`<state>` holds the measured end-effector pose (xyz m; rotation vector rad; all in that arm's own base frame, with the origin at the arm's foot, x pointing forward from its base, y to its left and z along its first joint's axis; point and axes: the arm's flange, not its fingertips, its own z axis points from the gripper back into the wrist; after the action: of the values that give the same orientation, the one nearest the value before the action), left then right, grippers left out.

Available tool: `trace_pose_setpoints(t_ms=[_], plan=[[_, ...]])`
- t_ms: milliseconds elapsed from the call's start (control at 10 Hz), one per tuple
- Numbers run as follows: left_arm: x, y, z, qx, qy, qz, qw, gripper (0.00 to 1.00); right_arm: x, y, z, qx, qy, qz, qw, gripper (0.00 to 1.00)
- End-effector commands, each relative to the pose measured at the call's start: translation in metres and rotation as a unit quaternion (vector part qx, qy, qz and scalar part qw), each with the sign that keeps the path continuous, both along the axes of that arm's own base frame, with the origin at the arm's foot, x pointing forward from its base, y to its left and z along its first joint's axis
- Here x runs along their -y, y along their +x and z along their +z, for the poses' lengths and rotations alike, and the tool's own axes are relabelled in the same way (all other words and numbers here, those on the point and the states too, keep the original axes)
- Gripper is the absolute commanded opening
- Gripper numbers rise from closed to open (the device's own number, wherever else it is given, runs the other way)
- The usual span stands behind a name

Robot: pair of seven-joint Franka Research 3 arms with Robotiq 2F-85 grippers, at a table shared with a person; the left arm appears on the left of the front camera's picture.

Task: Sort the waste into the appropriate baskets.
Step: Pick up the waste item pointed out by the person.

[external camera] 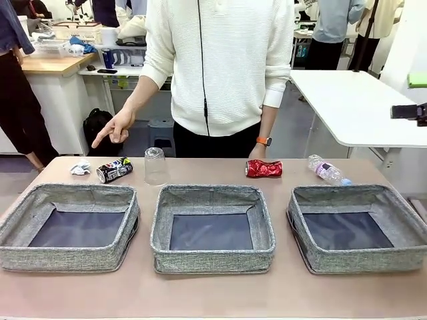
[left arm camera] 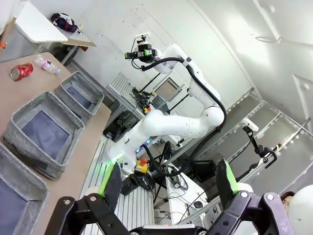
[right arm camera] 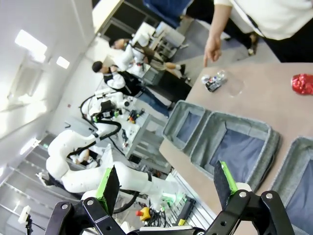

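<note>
Three grey woven baskets stand in a row near me: left [external camera: 67, 259], middle [external camera: 213, 261], right [external camera: 363, 263]. All three have bare dark bottoms. The waste lies behind them on the table: a white paper wad [external camera: 81, 169], a dark printed can [external camera: 114, 170] on its side, an upturned clear cup [external camera: 155, 165], a crushed red can [external camera: 263, 169] and a clear bottle [external camera: 327, 170]. My left gripper [left arm camera: 168, 183] is open and holds nothing, high off the table. My right gripper [right arm camera: 166, 183] is likewise open, raised above the baskets [right arm camera: 244, 122].
A person in a white top stands at the far edge. One hand [external camera: 113, 130] points down toward the paper wad, and the other [external camera: 259, 150] rests behind the red can. A white table [external camera: 360, 107] stands back right. Bare tabletop [external camera: 213, 293] lies in front of the baskets.
</note>
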<state>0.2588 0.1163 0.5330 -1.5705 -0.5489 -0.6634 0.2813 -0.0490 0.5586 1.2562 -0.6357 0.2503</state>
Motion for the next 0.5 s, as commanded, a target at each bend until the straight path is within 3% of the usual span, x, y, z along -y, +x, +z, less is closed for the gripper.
trace_pose_setpoints(t_ms=[0,100,200,400], plan=[[0.0,0.0,0.0,0.0,0.0,0.0,1.0,1.0,-0.001,0.005,0.002,0.018,0.006,0.005,1.0,1.0],[-0.005,0.019,0.004,0.024,0.152,0.044,0.987,1.0,-0.001,0.005,0.002,0.018,0.006,0.005,1.0,1.0],[-0.011,0.048,0.003,0.007,0.276,0.109,0.955,1.0,-0.001,0.005,0.002,0.018,0.006,0.005,1.0,1.0],[0.003,0.092,-0.005,-0.003,0.439,0.18,0.88,1.0,-0.001,0.005,0.002,0.018,0.006,0.005,1.0,1.0]])
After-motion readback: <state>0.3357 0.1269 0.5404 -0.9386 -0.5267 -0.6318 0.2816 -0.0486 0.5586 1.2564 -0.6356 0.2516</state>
